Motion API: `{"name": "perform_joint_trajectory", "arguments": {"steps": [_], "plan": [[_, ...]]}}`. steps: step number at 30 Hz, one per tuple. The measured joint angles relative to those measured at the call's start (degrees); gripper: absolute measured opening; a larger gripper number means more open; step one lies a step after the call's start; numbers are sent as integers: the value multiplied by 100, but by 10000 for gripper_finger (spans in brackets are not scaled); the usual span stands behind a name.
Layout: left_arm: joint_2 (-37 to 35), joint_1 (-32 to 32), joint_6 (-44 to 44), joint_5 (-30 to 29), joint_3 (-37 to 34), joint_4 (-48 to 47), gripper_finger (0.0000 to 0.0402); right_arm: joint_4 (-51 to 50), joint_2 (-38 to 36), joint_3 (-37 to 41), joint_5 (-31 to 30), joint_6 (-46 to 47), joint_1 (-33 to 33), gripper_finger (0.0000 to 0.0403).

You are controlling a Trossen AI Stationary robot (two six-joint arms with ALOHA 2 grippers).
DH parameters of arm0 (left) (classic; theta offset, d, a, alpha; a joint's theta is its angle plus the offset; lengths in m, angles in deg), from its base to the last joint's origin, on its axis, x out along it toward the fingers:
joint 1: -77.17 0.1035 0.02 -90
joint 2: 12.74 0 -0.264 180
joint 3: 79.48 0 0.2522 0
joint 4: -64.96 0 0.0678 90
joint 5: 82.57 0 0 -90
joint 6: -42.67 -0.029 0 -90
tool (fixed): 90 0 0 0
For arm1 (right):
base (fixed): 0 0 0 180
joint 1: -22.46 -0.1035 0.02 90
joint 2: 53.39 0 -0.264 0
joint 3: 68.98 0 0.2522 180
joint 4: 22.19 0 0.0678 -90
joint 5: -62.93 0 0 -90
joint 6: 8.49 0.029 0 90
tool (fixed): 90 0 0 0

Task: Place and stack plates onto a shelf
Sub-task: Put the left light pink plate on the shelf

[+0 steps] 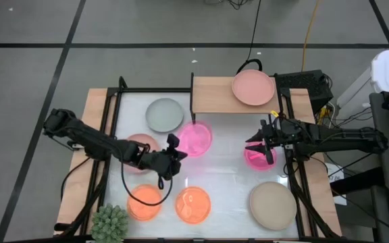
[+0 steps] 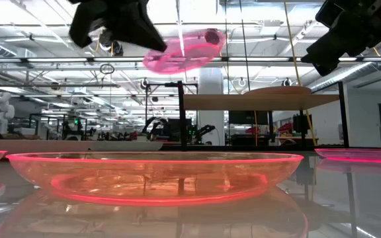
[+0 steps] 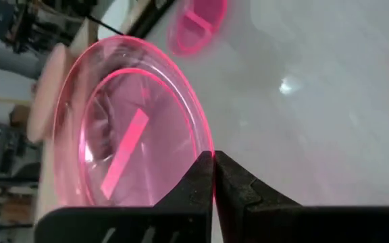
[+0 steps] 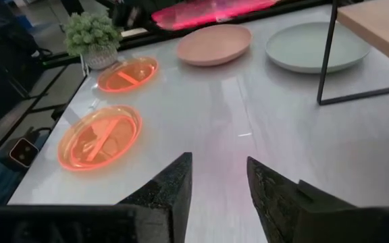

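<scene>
My left gripper [image 1: 175, 150] is shut on a glossy magenta plate [image 1: 196, 138], held in the air in front of the shelf [image 1: 215, 98]; it shows raised and tilted in the low view [image 2: 184, 51]. My right gripper [image 4: 218, 177] is open and empty, hovering over a second magenta plate [image 1: 255, 158] that lies flat on the table. A dusty-pink plate [image 1: 253, 88] lies on the shelf's right half. On the table lie a grey-green plate [image 1: 164, 115], another dusty-pink plate [image 1: 140, 150], two orange plates [image 1: 145, 201] [image 1: 193, 204] and a beige plate [image 1: 273, 204]. My left gripper pinches the magenta plate's rim [image 3: 204, 150] between its two fingers, on the edge nearest the arm. The fingers come at it from the table's left. The plate is lifted clear of the table and tilted, its far edge higher in the low view [image 2: 210, 36].
A spiky green plant [image 1: 110, 223] stands at the near left corner. The shelf's thin black legs [image 4: 326, 57] stand beside the grey-green plate. Bare tabletop [image 1: 228, 169] lies between the two grippers.
</scene>
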State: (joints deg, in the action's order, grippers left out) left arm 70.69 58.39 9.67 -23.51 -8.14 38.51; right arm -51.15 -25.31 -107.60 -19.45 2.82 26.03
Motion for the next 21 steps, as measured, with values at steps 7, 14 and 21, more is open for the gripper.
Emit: {"name": "perform_joint_trajectory", "arguments": {"steps": [7,14,21], "plan": [[32,402,-676,275,996,-338,5,-14,0,0,7,-43,0,105],[32,1038,-1217,890,1674,-394,5,6,0,0,10,-192,0,96],[47,1821,-1533,1374,2119,-367,5,2,0,0,13,-195,0,93]]}}
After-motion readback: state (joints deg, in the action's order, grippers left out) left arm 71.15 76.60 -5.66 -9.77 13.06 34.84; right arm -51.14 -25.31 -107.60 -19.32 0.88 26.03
